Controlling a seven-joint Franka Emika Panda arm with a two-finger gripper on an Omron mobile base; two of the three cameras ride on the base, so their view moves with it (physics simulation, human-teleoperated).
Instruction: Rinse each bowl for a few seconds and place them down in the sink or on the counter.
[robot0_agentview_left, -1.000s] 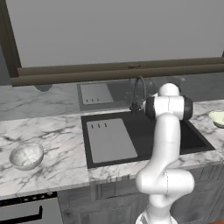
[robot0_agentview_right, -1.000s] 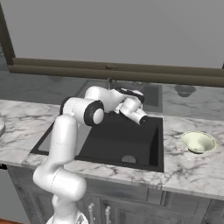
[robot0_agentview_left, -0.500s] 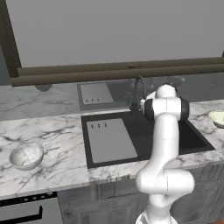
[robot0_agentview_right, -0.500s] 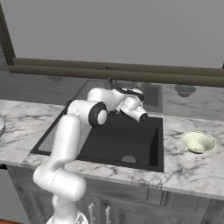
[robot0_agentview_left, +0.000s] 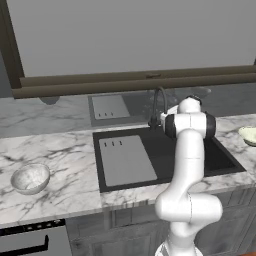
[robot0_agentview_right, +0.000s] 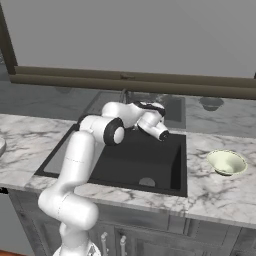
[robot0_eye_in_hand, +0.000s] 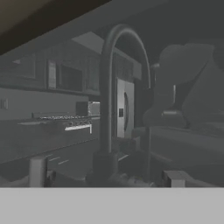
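The speckled grey-white bowl (robot0_agentview_left: 31, 178) sits on the counter (robot0_agentview_left: 65, 150) left of the sink (robot0_agentview_left: 220, 165). The cream bowl (robot0_agentview_right: 226, 162) rests on the counter (robot0_agentview_right: 220, 192) right of the sink (robot0_agentview_right: 178, 167), and shows at the picture's edge (robot0_agentview_left: 248, 135) in the left base view. My arm reaches over the back of the basin toward the dark arched tap (robot0_agentview_left: 159, 102). In the hand view my gripper (robot0_eye_in_hand: 106, 175) is open, its fingertips (robot0_eye_in_hand: 37, 171) far apart, with the tap (robot0_eye_in_hand: 107, 87) close ahead and its base between them. It holds nothing.
A grey slotted panel (robot0_agentview_left: 125, 160) covers the left part of the basin. The drain (robot0_agentview_right: 146, 182) lies at the basin's front. A dark brown ledge (robot0_agentview_left: 135, 82) runs along the wall behind the counter.
The arm has shifted slightly at the back of the sink by the tap. Both bowls lie where they were.
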